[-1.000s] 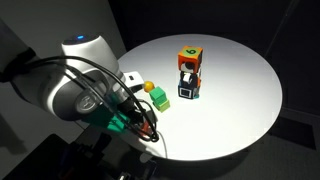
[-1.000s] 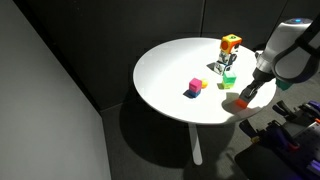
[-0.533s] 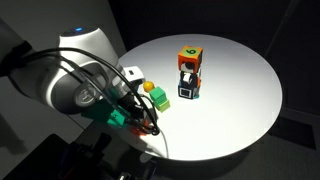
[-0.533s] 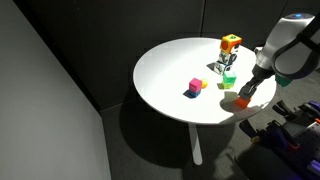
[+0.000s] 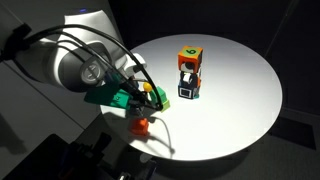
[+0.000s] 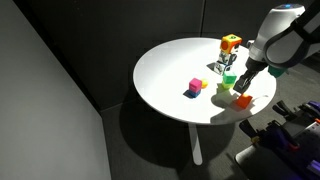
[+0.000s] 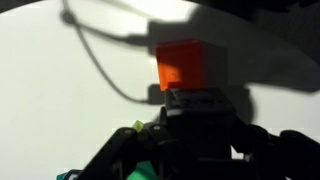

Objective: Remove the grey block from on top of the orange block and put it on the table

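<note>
The plain orange block [image 5: 141,124] stands near the edge of the white round table [image 5: 240,110]. It also shows in another exterior view [image 6: 243,101] and in the wrist view [image 7: 185,63]. My gripper [image 5: 143,108] hangs just above it in both exterior views [image 6: 243,90]. In the wrist view a dark grey block [image 7: 197,99] sits between the jaws [image 7: 197,108], right beside the orange block's top. The fingers are in shadow. I cannot tell whether the grey block still touches the orange one.
A stack [image 5: 188,75] with a green-marked orange cube on top of a black-and-white cube stands mid-table [image 6: 229,55]. A green block [image 5: 158,98] and a yellow ball [image 5: 150,88] lie near my arm. A magenta cube [image 6: 193,87] lies further in.
The arm has risen and swung a little, so the orange block under the gripper now shows more plainly. The other blocks have not moved.
</note>
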{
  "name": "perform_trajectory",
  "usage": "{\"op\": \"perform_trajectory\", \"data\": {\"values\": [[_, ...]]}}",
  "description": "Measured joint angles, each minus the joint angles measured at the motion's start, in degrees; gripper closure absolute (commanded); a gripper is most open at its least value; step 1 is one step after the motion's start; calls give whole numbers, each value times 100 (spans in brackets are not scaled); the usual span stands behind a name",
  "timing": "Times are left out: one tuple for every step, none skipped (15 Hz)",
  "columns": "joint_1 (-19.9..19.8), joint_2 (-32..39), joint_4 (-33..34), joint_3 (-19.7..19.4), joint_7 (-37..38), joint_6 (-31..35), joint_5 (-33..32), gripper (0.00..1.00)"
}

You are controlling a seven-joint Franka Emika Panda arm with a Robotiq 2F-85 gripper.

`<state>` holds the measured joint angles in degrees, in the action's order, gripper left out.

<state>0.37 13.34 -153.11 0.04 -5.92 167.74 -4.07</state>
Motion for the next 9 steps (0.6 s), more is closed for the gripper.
{"op": "perform_trajectory", "data": {"values": [[22, 1, 87, 0, 0, -62, -1, 70], [48, 2, 182, 0, 0, -136, -5, 70], [79, 5, 277, 0, 0, -208, -23, 70], [119, 10, 376, 0, 0, -296, -55, 70], [159, 18, 477, -1, 3, -383, -106, 70], [203, 38, 586, -3, 8, -463, -165, 70], [245, 67, 706, -6, 12, -558, -233, 70], [279, 106, 828, -7, 12, -646, -273, 70], [303, 162, 955, -7, 12, -723, -306, 70]]}}
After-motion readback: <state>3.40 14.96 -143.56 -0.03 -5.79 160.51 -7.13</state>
